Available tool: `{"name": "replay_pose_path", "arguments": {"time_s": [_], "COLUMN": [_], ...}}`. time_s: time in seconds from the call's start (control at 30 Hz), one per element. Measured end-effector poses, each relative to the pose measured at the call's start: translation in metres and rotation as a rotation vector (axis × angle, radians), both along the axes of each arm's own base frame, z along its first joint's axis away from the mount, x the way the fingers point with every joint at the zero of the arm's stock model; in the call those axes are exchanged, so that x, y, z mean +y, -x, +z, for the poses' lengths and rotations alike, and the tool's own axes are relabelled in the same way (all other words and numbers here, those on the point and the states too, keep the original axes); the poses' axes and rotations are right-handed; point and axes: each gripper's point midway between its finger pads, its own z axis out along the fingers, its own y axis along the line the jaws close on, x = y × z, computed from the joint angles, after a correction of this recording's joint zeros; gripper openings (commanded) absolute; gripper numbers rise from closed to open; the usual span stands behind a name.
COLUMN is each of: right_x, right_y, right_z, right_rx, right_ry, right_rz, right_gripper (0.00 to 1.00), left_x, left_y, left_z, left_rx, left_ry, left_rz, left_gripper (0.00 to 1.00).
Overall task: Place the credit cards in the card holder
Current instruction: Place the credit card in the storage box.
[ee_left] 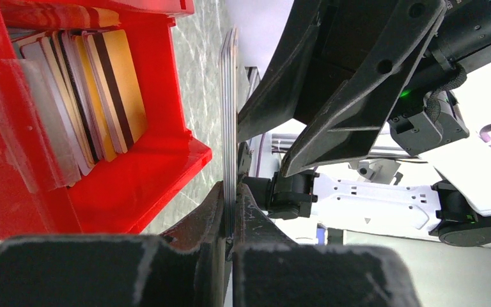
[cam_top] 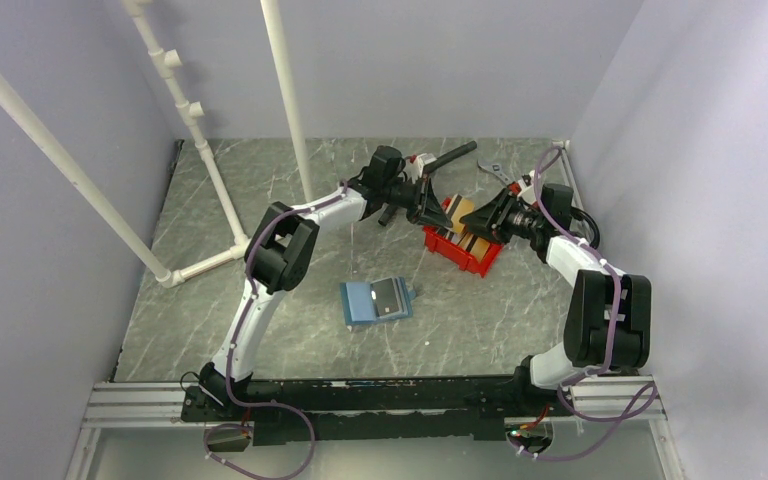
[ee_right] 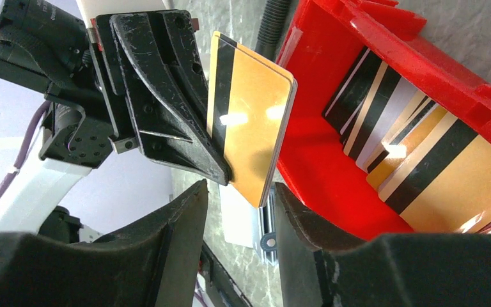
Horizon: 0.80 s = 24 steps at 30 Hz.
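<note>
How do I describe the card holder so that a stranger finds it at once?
On the grey marble-patterned table, start at the red plastic bin, then move toward the near edge. The small flat blue card holder lies there, the only blue thing.

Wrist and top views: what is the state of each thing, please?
Card: lifted, clamped at one end.
Left fingers: shut on the card.
Right fingers: open, holding nothing.
Holder: open, lying flat.
Bin: upright, more cards inside.
</note>
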Motion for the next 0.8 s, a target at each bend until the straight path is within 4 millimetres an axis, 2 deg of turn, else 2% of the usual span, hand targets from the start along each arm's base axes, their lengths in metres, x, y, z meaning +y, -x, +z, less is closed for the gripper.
{"name": "replay_pose_path", "arguments": {"time_s": [0.57, 0.8], "right_x": [0.0060, 0.0071], "right_y": [0.0009, 0.0037], "right_z": [0.0039, 0.0006], "right_rx": [-0.006, 0.012], "right_ry": [-0.017, -0.011], "right_rz": [0.017, 0.020], "right_gripper": [0.39, 0.38], "left_x": [-0.0027, 0.0001], "left_y": [-0.0002, 0.0021], "left_z": [0.0047, -0.0038], "left_rx": [-0.003, -0.002], "left_ry": [0.022, -0.011], "left_rz": [0.001, -0.004], "left_gripper": [0.00, 0.00]}}
